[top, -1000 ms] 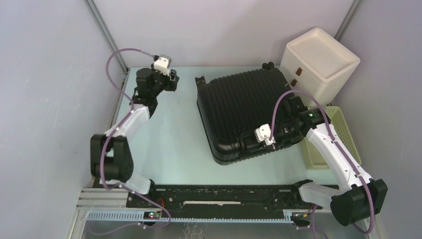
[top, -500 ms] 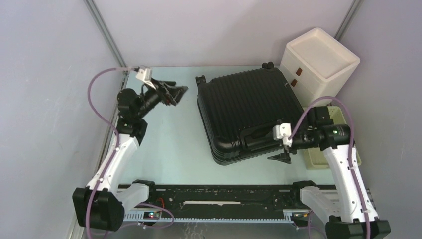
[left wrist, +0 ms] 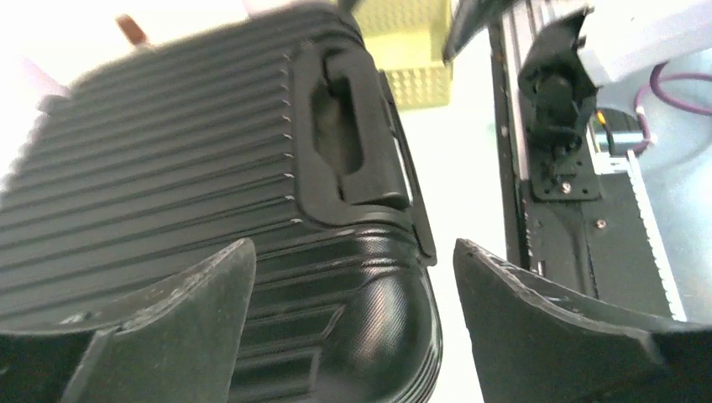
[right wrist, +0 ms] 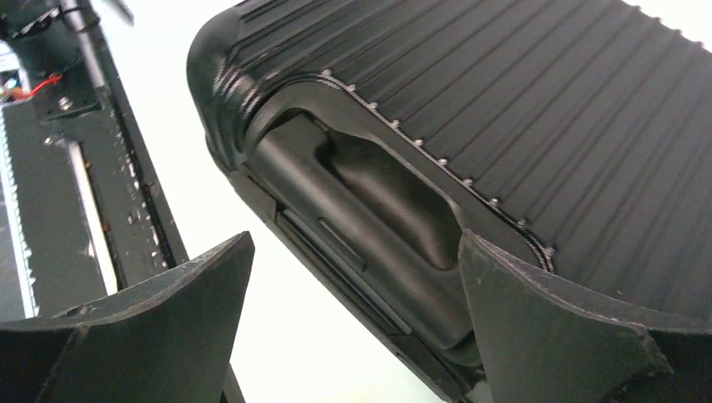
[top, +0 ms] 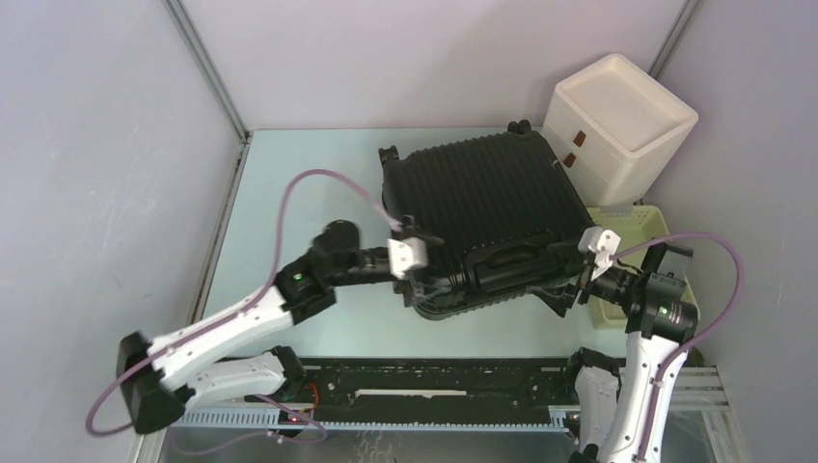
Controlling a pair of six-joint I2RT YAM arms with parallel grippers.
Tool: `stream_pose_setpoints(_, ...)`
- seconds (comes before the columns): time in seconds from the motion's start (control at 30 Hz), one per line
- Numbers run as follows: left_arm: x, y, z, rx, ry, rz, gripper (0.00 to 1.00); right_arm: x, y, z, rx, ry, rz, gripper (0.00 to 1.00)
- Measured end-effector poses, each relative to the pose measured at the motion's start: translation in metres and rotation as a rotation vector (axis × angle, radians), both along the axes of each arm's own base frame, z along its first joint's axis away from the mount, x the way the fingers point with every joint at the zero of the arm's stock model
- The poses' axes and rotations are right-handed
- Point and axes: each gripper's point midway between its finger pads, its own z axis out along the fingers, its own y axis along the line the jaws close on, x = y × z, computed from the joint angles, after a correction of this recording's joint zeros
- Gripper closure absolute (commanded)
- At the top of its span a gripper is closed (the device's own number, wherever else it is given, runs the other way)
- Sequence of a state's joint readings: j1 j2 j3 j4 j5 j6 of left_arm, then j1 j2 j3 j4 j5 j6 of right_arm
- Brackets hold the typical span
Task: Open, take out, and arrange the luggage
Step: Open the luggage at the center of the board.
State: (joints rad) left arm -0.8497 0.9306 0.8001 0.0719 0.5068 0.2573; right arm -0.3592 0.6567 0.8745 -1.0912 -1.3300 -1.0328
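The luggage (top: 482, 207), a black ribbed hard-shell suitcase, lies flat and closed on the table, with its front handle (top: 511, 258) facing the arms. My left gripper (top: 442, 280) is at its front-left corner and open. In the left wrist view the left gripper (left wrist: 353, 252) straddles the rounded corner of the luggage (left wrist: 168, 176) without gripping it. My right gripper (top: 559, 287) hangs open at the front-right end. In the right wrist view the right gripper (right wrist: 357, 243) has the handle (right wrist: 369, 210) and the suitcase's front edge between its spread fingers.
A white two-drawer box (top: 622, 116) stands at the back right, against the suitcase. A pale yellow slatted basket (top: 639, 236) sits to the right of the suitcase, beside my right arm. The black base rail (top: 424, 381) runs along the near edge. Walls close in the left and back.
My left arm swung from the back left of the table down to the suitcase's front-left corner. My right gripper drew back rightward along the front edge and opened wide.
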Motion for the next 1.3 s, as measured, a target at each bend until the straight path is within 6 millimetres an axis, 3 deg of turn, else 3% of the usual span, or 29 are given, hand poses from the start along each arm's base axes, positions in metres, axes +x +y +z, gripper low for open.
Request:
stream_pose_setpoints(0.03, -0.008, -0.013, -0.011, 0.047, -0.004, -0.037, 0.0, 0.002, -0.003, 0.002, 0.008, 0.0, -0.025, 0.01)
stream_pose_setpoints(0.13, -0.005, -0.047, -0.046, 0.21, 0.016, -0.055, 0.0, 0.012, -0.012, 0.008, 0.033, 0.017, -0.093, 0.01)
stream_pose_setpoints(0.27, -0.004, -0.081, -0.078, 0.357, -0.02, -0.073, 0.0, 0.027, -0.023, 0.007, 0.046, 0.052, -0.177, 0.01)
stream_pose_setpoints(0.53, 0.003, -0.132, -0.069, 0.405, -0.075, -0.092, 0.04, 0.039, -0.036, 0.007, 0.044, 0.076, -0.268, 0.0)
stream_pose_setpoints(0.73, 0.005, -0.147, -0.089, 0.464, -0.069, -0.117, 0.27, 0.043, -0.04, 0.005, 0.039, 0.086, -0.294, 0.0)
stream_pose_setpoints(0.9, 0.009, -0.156, -0.104, 0.519, -0.064, -0.122, 0.65, 0.045, -0.041, 0.004, 0.039, 0.094, -0.298, 0.0)
stream_pose_setpoints(1.07, 0.018, -0.15, -0.103, 0.545, -0.011, -0.046, 0.97, 0.046, -0.042, 0.002, 0.041, 0.104, -0.294, 0.01)
stream_pose_setpoints(1.3, 0.018, -0.135, -0.1, 0.564, -0.03, -0.042, 1.0, 0.037, -0.031, -0.01, 0.014, 0.099, -0.19, 0.02)
